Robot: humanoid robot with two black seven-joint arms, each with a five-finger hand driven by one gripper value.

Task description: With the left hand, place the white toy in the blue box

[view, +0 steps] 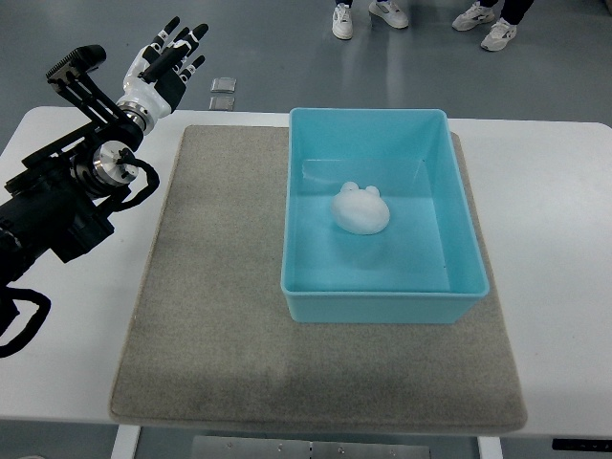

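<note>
A white toy [360, 207] with two small ears lies on the floor of the blue box [382, 298], near its middle. The box stands on the right part of a grey mat [220, 287]. My left hand [172, 59] is raised over the table's far left corner, well away from the box, with its fingers spread and nothing in them. The black left arm [67, 196] comes in from the left edge. No right arm shows.
The white table [555, 239] carries the mat. Beyond its far edge, the shoes of people [435, 16] stand on the grey floor, and two small metal plates [223, 93] lie on the floor near my left hand.
</note>
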